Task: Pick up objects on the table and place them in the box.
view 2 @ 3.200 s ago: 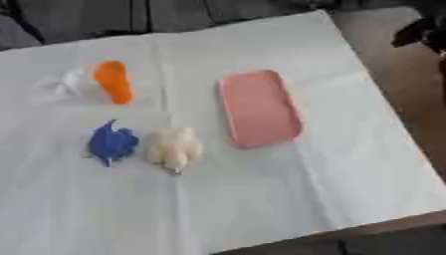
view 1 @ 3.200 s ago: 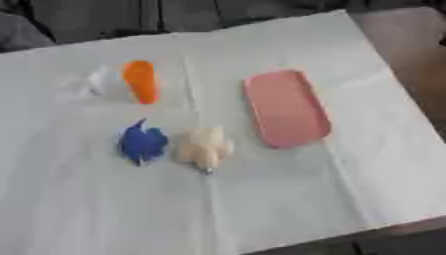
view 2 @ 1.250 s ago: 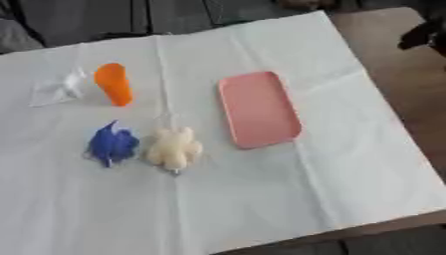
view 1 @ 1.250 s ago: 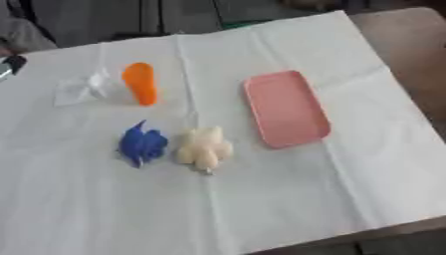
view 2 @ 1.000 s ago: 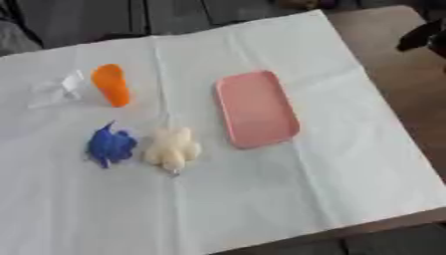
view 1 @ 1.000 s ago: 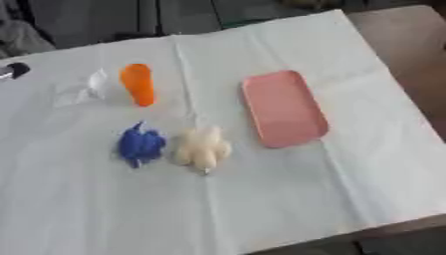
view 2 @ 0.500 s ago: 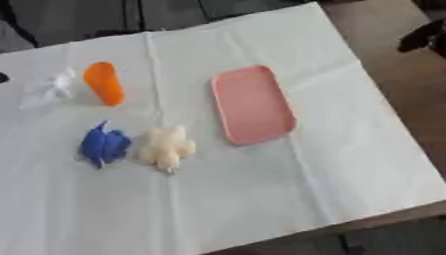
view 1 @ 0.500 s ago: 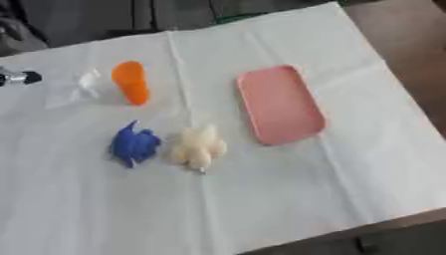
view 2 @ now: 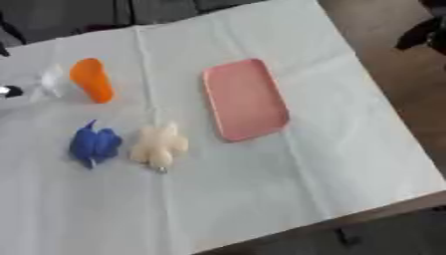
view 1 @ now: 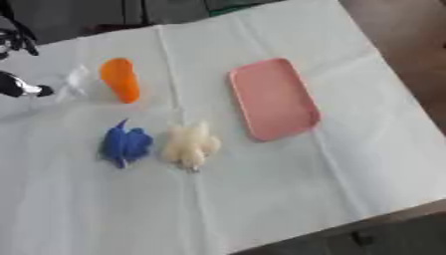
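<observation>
Four objects lie ungrasped beside the pink box [view 1: 274, 98]; your left hand [view 1: 19, 85], fingers' state indiscernible, nears the clear piece [view 1: 75, 81]—close on it next.

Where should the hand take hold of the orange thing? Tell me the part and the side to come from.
Take the orange object across its middle, coming from above. It stands upright on the white cloth, elongated, with free cloth along its right side; a clear item sits close on its left. The left hand is probably the nearer one.
</observation>
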Controlling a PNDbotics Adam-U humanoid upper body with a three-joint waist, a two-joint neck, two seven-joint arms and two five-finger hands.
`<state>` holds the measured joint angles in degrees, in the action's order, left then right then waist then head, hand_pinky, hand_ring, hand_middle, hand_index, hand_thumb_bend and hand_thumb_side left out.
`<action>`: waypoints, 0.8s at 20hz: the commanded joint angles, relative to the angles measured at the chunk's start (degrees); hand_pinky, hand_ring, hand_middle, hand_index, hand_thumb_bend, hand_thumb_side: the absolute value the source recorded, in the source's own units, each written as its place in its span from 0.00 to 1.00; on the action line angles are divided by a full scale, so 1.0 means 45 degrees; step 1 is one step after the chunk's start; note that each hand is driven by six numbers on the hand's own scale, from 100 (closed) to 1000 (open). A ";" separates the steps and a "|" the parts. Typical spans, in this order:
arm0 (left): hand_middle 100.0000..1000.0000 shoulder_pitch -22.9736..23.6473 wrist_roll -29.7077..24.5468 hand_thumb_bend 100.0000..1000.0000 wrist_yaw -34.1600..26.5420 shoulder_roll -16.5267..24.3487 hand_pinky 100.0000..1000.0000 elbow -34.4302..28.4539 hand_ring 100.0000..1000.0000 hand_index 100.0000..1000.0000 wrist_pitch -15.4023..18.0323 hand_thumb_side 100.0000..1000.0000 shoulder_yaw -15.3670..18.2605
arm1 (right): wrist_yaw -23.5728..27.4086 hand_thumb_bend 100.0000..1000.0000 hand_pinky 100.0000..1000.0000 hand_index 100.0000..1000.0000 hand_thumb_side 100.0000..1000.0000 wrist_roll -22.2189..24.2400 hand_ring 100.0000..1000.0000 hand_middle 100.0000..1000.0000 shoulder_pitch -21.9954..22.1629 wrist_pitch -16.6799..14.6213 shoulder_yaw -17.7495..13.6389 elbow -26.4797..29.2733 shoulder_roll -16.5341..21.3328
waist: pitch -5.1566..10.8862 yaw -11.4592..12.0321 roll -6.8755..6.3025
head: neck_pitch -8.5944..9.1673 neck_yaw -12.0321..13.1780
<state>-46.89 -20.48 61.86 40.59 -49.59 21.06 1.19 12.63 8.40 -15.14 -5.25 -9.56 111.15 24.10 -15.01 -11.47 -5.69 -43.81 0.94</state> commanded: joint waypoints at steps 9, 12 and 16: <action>0.82 -0.0034 0.0248 0.46 -0.1227 0.0859 0.82 0.0458 0.81 0.82 -0.0514 0.49 0.0623 | -0.0333 0.00 0.49 0.67 0.73 0.0107 0.47 0.78 -0.0247 0.0007 -0.0103 0.0321 0.0259 | -0.0296 -0.0557 -0.0325 | 0.0522 0.0077; 0.82 0.0006 0.0291 0.46 -0.1449 0.0994 0.82 0.0512 0.81 0.82 -0.0621 0.49 0.0700 | -0.0420 0.00 0.49 0.67 0.74 0.0114 0.47 0.78 -0.0264 0.0024 -0.0123 0.0344 0.0227 | -0.0428 -0.0724 -0.0450 | 0.0668 0.0088; 0.82 0.0019 0.0386 0.49 -0.1308 0.1109 0.83 0.0428 0.81 0.82 -0.0798 0.46 0.0734 | -0.0504 0.00 0.49 0.67 0.74 0.0109 0.47 0.78 -0.0274 0.0044 -0.0148 0.0366 0.0194 | -0.0542 -0.0855 -0.0555 | 0.0775 0.0113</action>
<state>-46.27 -18.94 55.94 42.43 -46.97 17.87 3.77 10.85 8.89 -15.66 -5.08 -9.65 111.48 24.06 -18.32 -15.33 -8.53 -41.02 1.22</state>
